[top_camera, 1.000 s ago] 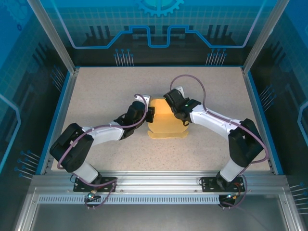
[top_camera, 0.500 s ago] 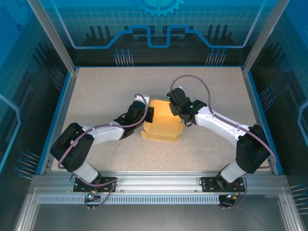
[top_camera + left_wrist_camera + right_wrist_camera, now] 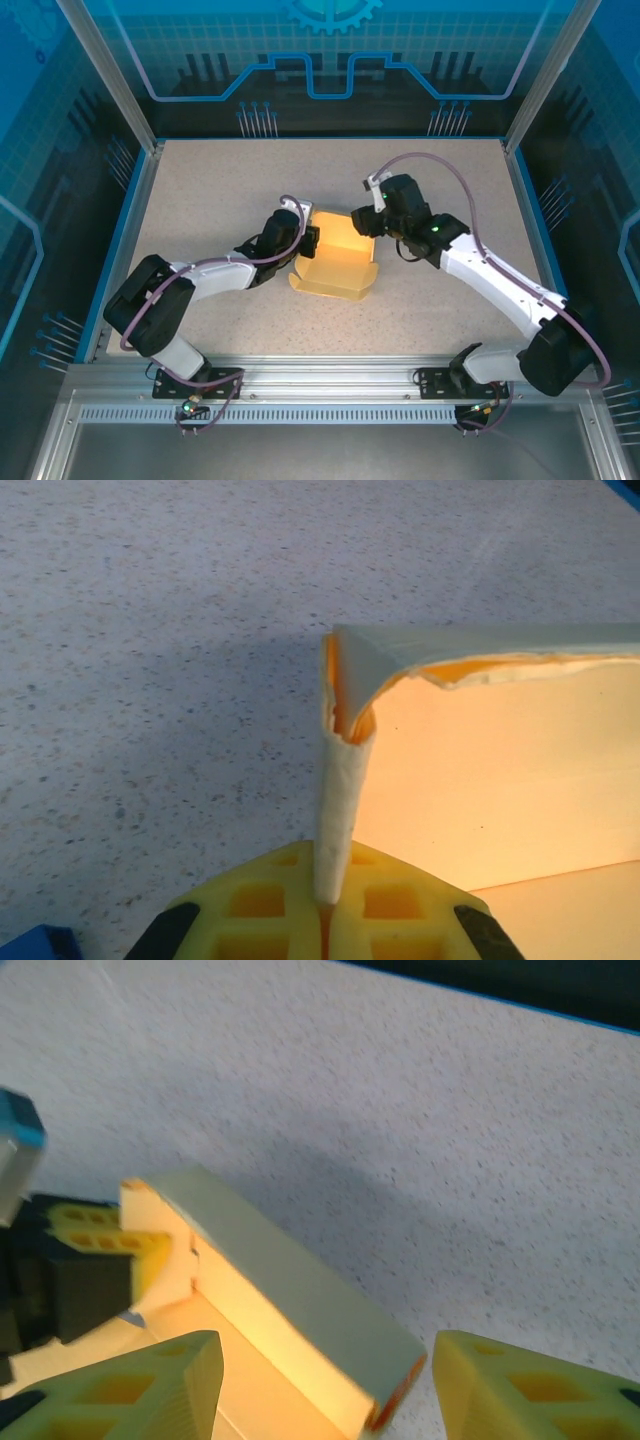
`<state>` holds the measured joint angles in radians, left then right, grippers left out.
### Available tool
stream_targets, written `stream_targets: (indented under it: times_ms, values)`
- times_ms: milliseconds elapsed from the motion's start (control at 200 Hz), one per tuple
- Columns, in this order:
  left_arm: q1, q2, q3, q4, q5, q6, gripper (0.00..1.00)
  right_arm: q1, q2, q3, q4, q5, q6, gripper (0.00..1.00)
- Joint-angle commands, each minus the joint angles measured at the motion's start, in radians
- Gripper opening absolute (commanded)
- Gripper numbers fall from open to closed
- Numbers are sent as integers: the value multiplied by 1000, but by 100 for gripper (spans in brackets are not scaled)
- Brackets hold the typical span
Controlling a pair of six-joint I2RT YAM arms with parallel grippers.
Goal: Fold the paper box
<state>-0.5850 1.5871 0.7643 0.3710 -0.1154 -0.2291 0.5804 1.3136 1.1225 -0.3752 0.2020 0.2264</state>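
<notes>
At mid-frame of the overhead view, resting on the speckled beige tabletop (image 3: 200, 180): pale yellow thin-card paper box (image 3: 335, 265), half formed, floor flat on the surface, back wall raised toward the top of the frame, front lip toward the bottom.

Just left of centre, at the box's left edge: left pincer (image 3: 313, 238), black with yellow pads, clamped tight on the paper box. In the left wrist view, closed at bottom centre (image 3: 325, 925) with a thin upright card wall nipped between the pads. From there, card (image 3: 480, 780) rising to a corner in the upper middle, then a second wall running off to the right edge. Grey-flecked tabletop (image 3: 150, 630) across the left and top.

Above and right of centre in the overhead view, at the box's upper right corner: right pincer (image 3: 368, 218), spread apart and gripping nothing. In the right wrist view (image 3: 328, 1355), yellow fingers (image 3: 150, 1385) at lower left and lower right. Top edge of a raised wall (image 3: 290, 1280) slanting from mid-left down into the gap, touching neither finger as far as can be told. Left pincer (image 3: 140, 1250) at the far left of that frame, on the box's other end.
</notes>
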Motion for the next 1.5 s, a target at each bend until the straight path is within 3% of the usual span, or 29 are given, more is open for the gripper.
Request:
stream_targets:
  times_ms: [0, 230, 715, 1056, 1496]
  values:
    - [8, -35, -18, 22, 136, 60, 0, -45, -22, -30, 59, -164, -15, 58]
    - [10, 12, 149, -296, 145, 136, 0, -90, -24, -29, 42, -179, -3, 58]
    - [21, 120, 404, -777, 216, 295, 0, -156, -66, -149, 36, -178, 18, 58]
    - [22, 204, 511, -946, 203, 375, 0, -161, -58, -198, 18, -195, 16, 58]
    - [11, 446, 755, -1170, 137, 417, 0, -187, -50, -237, 32, -186, 14, 58]
